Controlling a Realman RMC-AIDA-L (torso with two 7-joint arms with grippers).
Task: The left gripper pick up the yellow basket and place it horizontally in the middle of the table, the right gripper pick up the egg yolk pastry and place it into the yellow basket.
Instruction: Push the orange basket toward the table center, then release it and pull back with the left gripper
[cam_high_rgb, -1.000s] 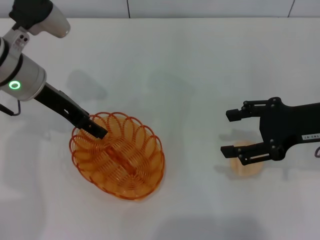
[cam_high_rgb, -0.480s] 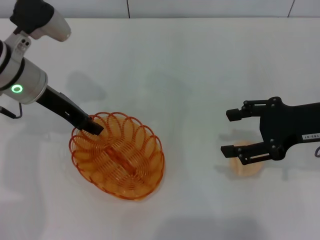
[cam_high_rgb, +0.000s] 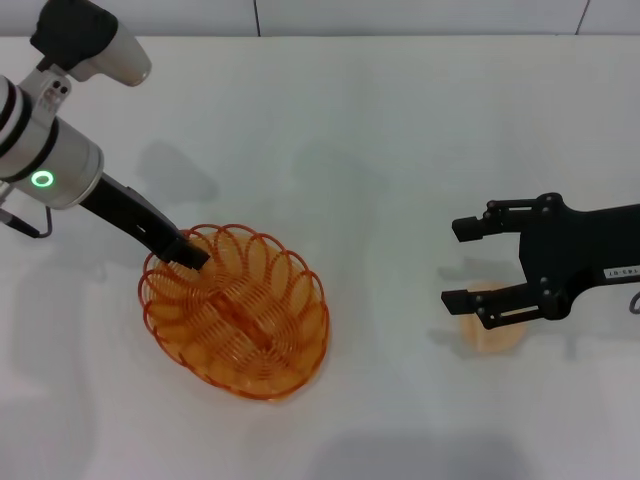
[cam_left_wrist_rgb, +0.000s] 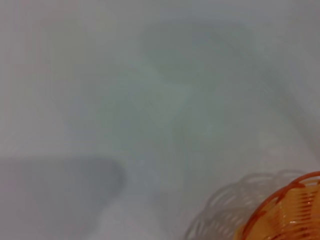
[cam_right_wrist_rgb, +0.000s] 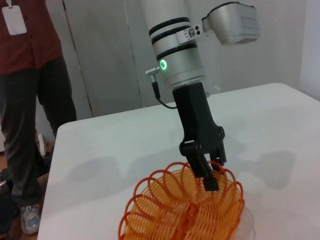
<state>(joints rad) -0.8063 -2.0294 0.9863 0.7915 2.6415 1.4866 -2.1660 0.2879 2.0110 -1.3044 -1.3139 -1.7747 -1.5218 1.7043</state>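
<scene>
Yellow basket (cam_high_rgb: 236, 312) sits on the white table (cam_high_rgb: 380, 130), left of centre and lying at a slant, not yet horizontal in the middle. The left gripper (cam_high_rgb: 190, 255) has its tip at the basket's far-left rim loops; from the right wrist view (cam_right_wrist_rgb: 209, 176) the fingers look drawn close together at the rim, but whether they actually pinch a wire loop cannot be told.

The main risk, as I judge it, is a thin hold: a grip on a single petal loop could let the basket swing, twist or slip free when lifted, so it may land crooked or off centre. The springy wire might also snag a finger on release.

The left arm slants down from the far left, its silver segment with the green ring raised above the table, black claw pointing toward the basket. The right gripper (cam_high_rgb: 462, 265) hovers at the right with fingers spread wide, directly over the egg yolk pastry (cam_high_rgb: 492, 330), which lies on the table well apart from the basket.
</scene>
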